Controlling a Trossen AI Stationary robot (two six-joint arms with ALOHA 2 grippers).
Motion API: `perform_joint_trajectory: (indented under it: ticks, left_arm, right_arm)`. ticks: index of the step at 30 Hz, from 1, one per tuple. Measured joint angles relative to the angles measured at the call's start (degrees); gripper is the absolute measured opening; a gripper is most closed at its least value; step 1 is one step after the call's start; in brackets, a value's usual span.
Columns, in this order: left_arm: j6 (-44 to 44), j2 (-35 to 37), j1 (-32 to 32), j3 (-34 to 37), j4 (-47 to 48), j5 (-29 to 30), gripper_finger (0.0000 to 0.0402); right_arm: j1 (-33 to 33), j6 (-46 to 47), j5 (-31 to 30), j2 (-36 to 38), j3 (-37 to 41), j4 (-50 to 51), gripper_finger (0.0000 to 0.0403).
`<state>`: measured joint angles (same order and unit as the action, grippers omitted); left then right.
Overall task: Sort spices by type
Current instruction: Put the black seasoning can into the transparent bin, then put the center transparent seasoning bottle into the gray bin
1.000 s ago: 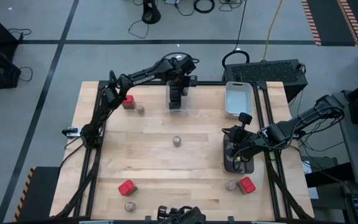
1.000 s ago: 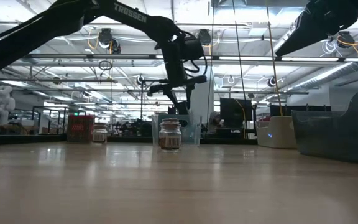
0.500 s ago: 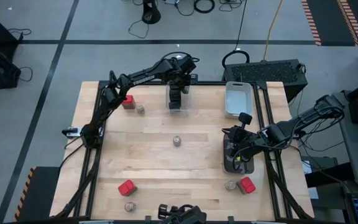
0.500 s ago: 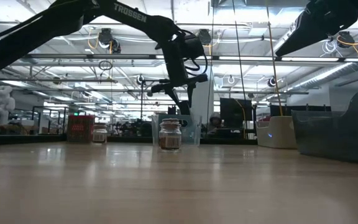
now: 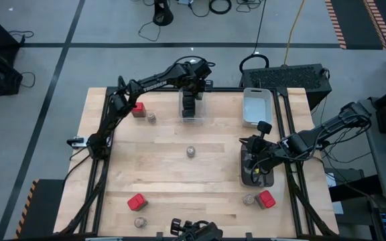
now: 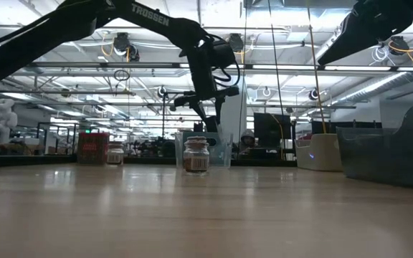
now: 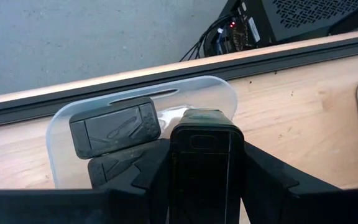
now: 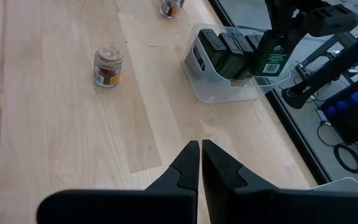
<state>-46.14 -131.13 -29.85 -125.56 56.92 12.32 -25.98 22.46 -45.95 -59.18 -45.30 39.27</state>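
Note:
My left gripper [image 5: 191, 102] hangs over the clear bin [image 5: 190, 118] at the table's far edge, shut on a dark tin [image 7: 204, 155]. Several dark tins [image 8: 221, 50] stand inside that bin. Red tins [image 5: 138, 109] [image 5: 137, 201] [image 5: 267, 199] and small jars [image 5: 151, 118] [image 5: 191, 152] [image 5: 248, 199] [image 5: 139, 221] stand scattered on the table. My right gripper [image 8: 200, 152] is shut on nothing, raised above the dark bin [image 5: 246, 175] at the right. My left gripper pinches the dark tin between its two fingers, one finger [image 7: 157, 171] on each of the tin's side faces [image 7: 178, 163]. The fingers slant down from above. The tin [image 8: 271, 53] hangs tilted over the clear bin's far end; whether it touches the tins below, I cannot tell.
A white bin [image 5: 256, 106] stands at the far right, next to the clear bin. The dark bin fills the right side in the low view [image 6: 389, 143]. Bare wood lies across the table's middle around the lone jar [image 8: 108, 66].

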Motion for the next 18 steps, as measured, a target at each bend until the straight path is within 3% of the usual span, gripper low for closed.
perform_joint_trajectory:
  ticks: [8, 18]
  left_arm:
    - [1.53, 0.0, 0.0, 0.0, 0.03, 0.0, 0.0168]
    - [1.52, 0.09, 0.0, 4.28, -0.94, -0.25, 0.0234]
  right_arm:
    - [0.0, 0.0, 0.02, 0.0, 0.0, -0.02, 0.0]
    - [0.01, 0.0, 0.01, -0.01, 0.0, 0.0, 0.0]
